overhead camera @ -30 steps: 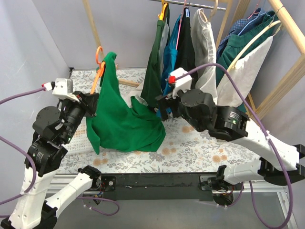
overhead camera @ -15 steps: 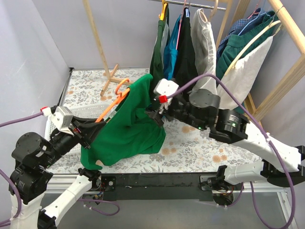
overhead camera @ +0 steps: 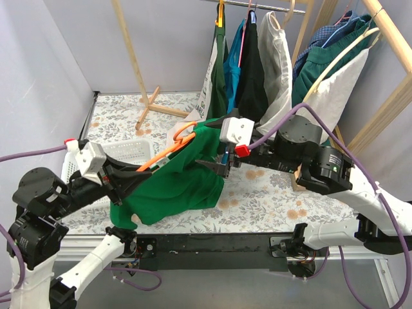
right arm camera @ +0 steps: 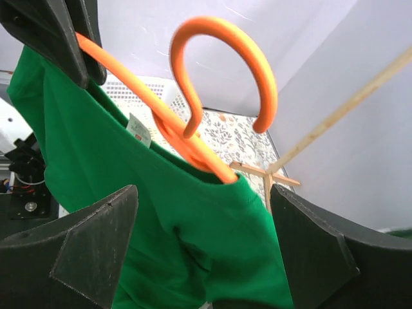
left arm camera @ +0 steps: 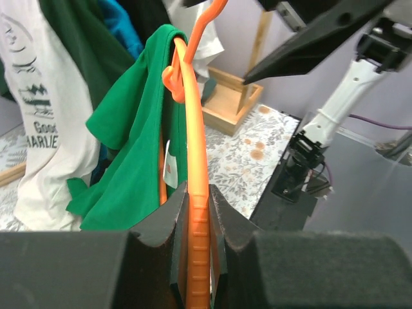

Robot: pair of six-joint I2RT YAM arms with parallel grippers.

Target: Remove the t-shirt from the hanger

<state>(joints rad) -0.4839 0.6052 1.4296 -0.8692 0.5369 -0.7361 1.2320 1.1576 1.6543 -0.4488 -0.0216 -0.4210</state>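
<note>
Top external: the left gripper (overhead camera: pixel 132 172) is at the left of the table (overhead camera: pixel 277 193), clenched on the low end of the orange hanger (overhead camera: pixel 164 153). A white basket (overhead camera: pixel 132 151) stands on the table just behind it. The hanger runs up and rightward from the jaws, tilted, with its hook uppermost over mid-table. The green t-shirt (overhead camera: pixel 174 190) is on the hanger, collar near the hook and body draping down toward the near table edge. The right gripper (overhead camera: pixel 217 168) is just right of the t-shirt's upper part, pointing left at it with jaws spread. Hung clothes (overhead camera: pixel 251 77) fill the rail behind. Left wrist: the jaws press both sides of the hanger's (left arm camera: pixel 193 129) ribbed bar, and the t-shirt (left arm camera: pixel 135 148) is gathered at its far end, left of the bar. Right wrist: the fingers (right arm camera: pixel 90 251) stand wide apart, released, on either side of the t-shirt (right arm camera: pixel 193 225) below its collar. Whether they touch the cloth cannot be told. The hook of the hanger (right arm camera: pixel 219 38) is above, bare of fabric. A white label (right arm camera: pixel 137 131) shows inside the collar.
</note>
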